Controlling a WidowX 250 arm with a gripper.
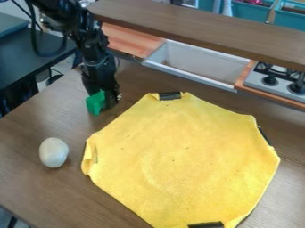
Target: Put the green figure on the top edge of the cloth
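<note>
A white egg [53,152] lies on the brown counter [35,129]; beyond are a white sink [196,62], a stove [255,79] with black knobs [269,80], and teal bins [249,12].

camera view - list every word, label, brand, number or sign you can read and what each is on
None can be read on the green figure, yellow cloth or pale egg-shaped object.
Any markings by the stove knobs are too small to read.

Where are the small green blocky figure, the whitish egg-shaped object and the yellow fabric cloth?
Green blocky figure [95,103]: camera view, on its exposed side.
Whitish egg-shaped object [53,152]: camera view, middle of its smooth surface.
Yellow fabric cloth [179,153]: camera view, near the middle of its upper side.
</note>
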